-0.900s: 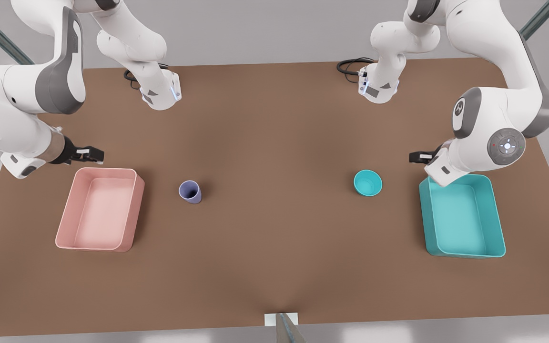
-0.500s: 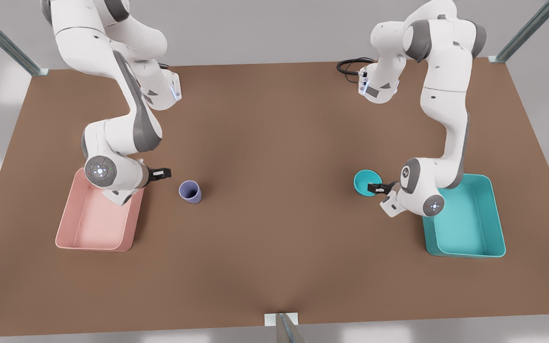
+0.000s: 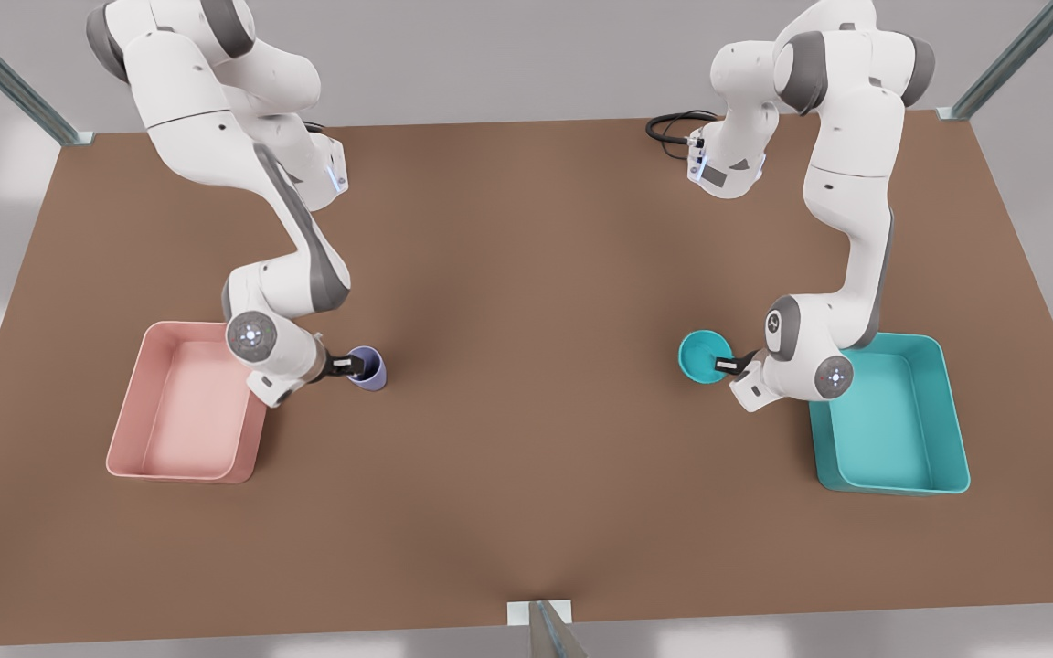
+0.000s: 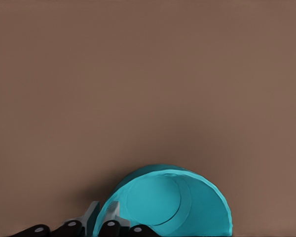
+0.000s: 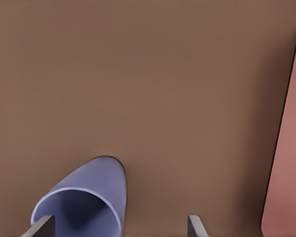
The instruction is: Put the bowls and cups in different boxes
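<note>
**A:** How is the right pincer set, and what is met first at its tips?

**B:** Its fingers are spread wide and nothing is held. The small, smooth lavender-purple tumbler cup is found right at the fingertips, standing mouth-up on the flat brown table. In the right wrist view one finger is seen in front of the cup's mouth and the other well outside it. So one wall of the cup is straddled, not the whole body. The shallow pale pink rectangular box is placed just behind this pincer, under its wrist.

**A:** And the left pincer?

**B:** It is nearly closed. In the left wrist view the rim of the small round teal bowl is pinched between the two fingers. The bowl is carried tilted, with its opening turned toward the pincer. The shallow teal rectangular box lies just behind that wrist.

**A:** What is the coming move judged to turn on?

**B:** Each vessel is reached forward of its own pincer, and each box lies close behind. A pull back is therefore called for on both sides. For the cup, the grip must be closed across that one wall first.
</note>
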`<move>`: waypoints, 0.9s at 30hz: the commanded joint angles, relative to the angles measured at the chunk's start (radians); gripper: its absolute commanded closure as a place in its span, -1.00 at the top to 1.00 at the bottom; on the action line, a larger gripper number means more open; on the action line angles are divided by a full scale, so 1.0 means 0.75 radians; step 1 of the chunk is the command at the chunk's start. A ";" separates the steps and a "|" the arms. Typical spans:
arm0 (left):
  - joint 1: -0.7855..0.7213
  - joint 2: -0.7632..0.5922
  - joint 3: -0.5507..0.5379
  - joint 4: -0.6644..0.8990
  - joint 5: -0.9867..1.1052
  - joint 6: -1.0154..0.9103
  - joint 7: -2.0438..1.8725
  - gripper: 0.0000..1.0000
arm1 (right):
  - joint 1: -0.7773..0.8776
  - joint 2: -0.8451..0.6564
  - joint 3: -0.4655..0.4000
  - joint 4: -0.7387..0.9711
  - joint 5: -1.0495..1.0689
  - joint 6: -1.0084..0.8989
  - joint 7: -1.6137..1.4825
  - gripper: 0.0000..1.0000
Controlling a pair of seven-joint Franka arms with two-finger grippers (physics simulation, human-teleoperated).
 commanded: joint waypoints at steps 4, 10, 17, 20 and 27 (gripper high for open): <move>0.004 -0.065 0.055 0.126 0.008 -0.240 0.119 -0.57 | 0.002 -0.026 0.018 -0.102 0.002 0.096 0.140 1.00; 0.183 -0.130 0.391 0.421 0.014 -0.359 0.076 -0.57 | -0.004 0.035 0.024 -0.124 0.002 0.153 0.138 1.00; 0.290 0.060 0.395 0.363 0.008 0.093 0.117 -0.57 | -0.002 0.095 0.024 -0.124 0.002 0.167 0.138 1.00; 0.308 0.166 0.395 0.363 0.008 0.224 0.130 -0.57 | 0.000 0.095 0.024 -0.122 0.002 0.167 0.138 0.19; 0.314 0.121 0.395 0.365 0.026 0.093 0.164 1.00 | 0.012 0.107 0.026 -0.098 0.004 0.149 0.140 -0.43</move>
